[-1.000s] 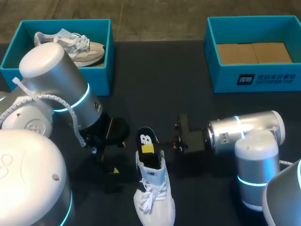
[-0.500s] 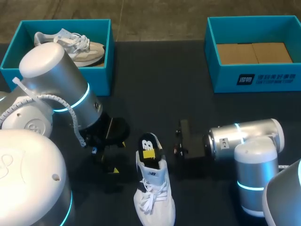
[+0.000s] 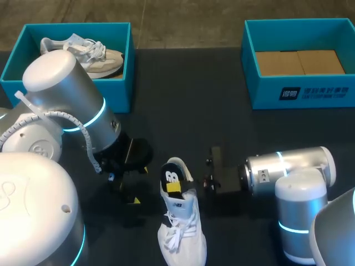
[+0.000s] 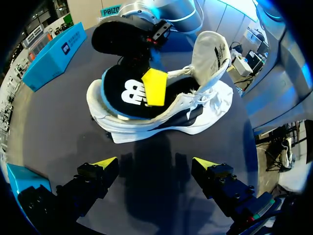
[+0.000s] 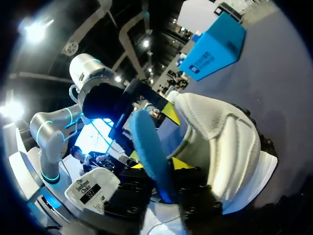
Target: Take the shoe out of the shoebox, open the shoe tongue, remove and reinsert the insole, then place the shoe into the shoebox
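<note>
A white shoe [image 3: 178, 227] lies on the dark table, toe toward me, its tongue [image 4: 211, 48] lifted. A black insole [image 3: 173, 173] with a white logo and a blue underside [image 5: 146, 147] sticks up out of the heel opening. My right gripper [image 3: 173, 187] is shut on the insole. One yellow tip lies on the logo face [image 4: 155, 87] and the other is on the blue side. My left gripper [image 3: 138, 184] stands open just left of the shoe, nothing between its fingers [image 4: 105, 164], and the shoe's side is ahead of it.
A blue shoebox [image 3: 125, 83] at the back left holds a second pale shoe [image 3: 83, 51]. Another blue shoebox [image 3: 302, 94] at the back right shows only its brown cardboard floor. My left arm's big silver links cover the table's near left.
My right gripper has shifted toward the near edge, taking the insole with it, so the insole now leans lower over the heel. The left arm and the shoe have stayed put.
</note>
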{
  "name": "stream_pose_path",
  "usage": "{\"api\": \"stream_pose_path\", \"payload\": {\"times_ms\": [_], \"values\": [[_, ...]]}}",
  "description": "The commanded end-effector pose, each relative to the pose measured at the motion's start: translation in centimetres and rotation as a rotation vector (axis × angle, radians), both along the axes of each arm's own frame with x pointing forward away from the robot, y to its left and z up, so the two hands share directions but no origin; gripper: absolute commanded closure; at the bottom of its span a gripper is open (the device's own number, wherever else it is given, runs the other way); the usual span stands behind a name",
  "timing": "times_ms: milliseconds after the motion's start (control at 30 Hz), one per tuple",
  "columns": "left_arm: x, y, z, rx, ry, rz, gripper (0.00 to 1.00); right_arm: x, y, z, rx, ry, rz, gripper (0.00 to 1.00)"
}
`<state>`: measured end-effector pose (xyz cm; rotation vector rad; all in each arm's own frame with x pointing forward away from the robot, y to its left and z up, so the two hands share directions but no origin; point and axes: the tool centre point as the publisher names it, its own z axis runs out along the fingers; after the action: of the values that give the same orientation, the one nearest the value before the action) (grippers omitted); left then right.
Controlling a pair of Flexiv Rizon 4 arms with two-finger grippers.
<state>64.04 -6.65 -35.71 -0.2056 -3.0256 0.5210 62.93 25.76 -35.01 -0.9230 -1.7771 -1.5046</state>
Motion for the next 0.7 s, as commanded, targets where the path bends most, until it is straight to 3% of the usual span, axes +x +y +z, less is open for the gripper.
{"api": "stream_pose_path", "payload": {"times_ms": [33, 367, 600, 633, 700], "values": [[-0.1, 0.1, 0.0, -0.003, -0.001, 0.000, 0.00, 0.0, 0.0, 0.7, -0.008, -0.017, -0.007, 0.64], [-0.1, 0.1, 0.0, -0.003, -0.001, 0.000, 0.00, 1.5, -0.1, 1.5, 0.006, -0.046, 0.016, 0.72], [-0.1, 0.1, 0.0, -0.003, -0.001, 0.000, 0.00, 2.2, -0.2, 1.1, 0.014, -0.036, 0.014, 0.71], [-0.1, 0.1, 0.0, -0.003, -0.001, 0.000, 0.00, 2.4, -0.3, 1.1, 0.017, -0.032, 0.013, 0.75], [-0.1, 0.1, 0.0, -0.003, -0.001, 0.000, 0.00, 2.6, -0.4, 0.9, 0.021, -0.026, 0.011, 1.00]]}}
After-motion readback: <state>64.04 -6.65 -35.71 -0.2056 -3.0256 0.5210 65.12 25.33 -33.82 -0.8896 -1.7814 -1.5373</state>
